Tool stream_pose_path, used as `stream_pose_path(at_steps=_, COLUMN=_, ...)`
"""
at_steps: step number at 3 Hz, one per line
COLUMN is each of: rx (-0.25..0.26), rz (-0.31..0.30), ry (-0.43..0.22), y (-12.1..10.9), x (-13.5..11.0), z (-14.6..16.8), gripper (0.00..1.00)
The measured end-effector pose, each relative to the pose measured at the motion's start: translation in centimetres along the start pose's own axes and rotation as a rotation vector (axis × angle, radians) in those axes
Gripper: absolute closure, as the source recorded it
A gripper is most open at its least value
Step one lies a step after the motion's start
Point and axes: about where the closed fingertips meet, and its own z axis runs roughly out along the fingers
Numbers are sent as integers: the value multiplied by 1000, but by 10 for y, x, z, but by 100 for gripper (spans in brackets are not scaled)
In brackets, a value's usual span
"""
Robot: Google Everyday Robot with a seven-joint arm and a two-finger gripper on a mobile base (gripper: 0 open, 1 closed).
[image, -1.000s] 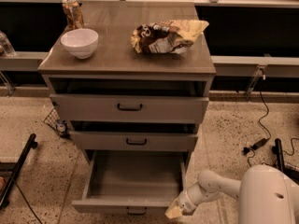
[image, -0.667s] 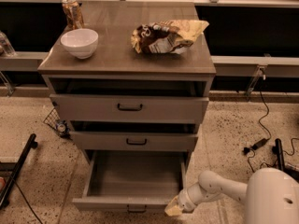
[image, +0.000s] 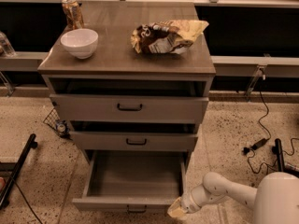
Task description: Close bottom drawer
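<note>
The bottom drawer (image: 133, 202) is pulled far out of the grey-brown cabinet (image: 128, 64), its inside empty. Its small black bar handle (image: 136, 211) shows at the lower edge of the view. The middle drawer (image: 134, 141) and the top drawer (image: 128, 108) above it stand slightly out. My gripper (image: 176, 210) is at the end of the white arm (image: 219, 190), low at the bottom drawer's front right corner, close to or touching the front panel.
On the cabinet top sit a white bowl (image: 79, 42), a can (image: 72, 12) and a crumpled snack bag (image: 166, 36). A black cable and plug (image: 254, 146) lie on the speckled floor at right. A black stand leg (image: 16, 169) is at left.
The arm has shifted slightly; the gripper stays at the drawer's front right corner. The drawer is still far out.
</note>
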Motion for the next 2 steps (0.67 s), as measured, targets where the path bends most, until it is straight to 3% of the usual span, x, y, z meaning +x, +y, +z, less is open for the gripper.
stream_pose_path(at_steps=1, rx=-11, rz=7, ry=22, y=7, x=11, z=3, gripper=100)
stream_pose_path(at_steps=2, rx=14, rz=-3, ry=7, y=14, x=31, z=7, gripper=100)
